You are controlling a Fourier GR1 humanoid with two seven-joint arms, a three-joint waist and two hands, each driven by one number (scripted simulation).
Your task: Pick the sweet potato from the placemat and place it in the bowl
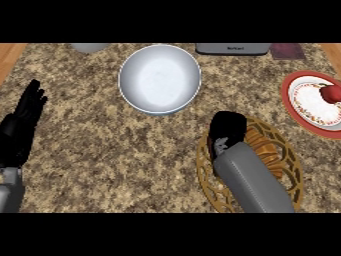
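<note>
Currently, the task stands at the pick stage, and nothing has been delivered.

1. At the left edge of the bench [99, 150], the left robot hand [21, 125] rests with its fingers straight and pointing up. It holds nothing and touches none of the task's things.

2. At centre top, the bowl [160, 77] sits upright on the bench. Its inside is bare, so the placing step is not yet done.

3. Right of centre, the right robot hand [228, 127] is over the far rim of the woven placemat [291, 172], with its grey forearm running across the mat from the lower edge. It is seen from the back as a compact dark mass. How far open it is, and whether it has hold of anything, cannot be told from this view.

4. Just beside that forearm, on the right, an orange-brown ribbed shape lies within the placemat. It is judged to be the sweet potato [267, 150], partly hidden by the arm. Contact between it and the hand cannot be confirmed.

5. At the far right, a red-rimmed plate [295, 100] carries a red fruit [333, 93]. Both are well apart from the bowl.

Steps left, by judgement:
- Secure the sweet potato.
- Lift it.
- Carry it left and away to the bowl.
- Release it inside.
</note>
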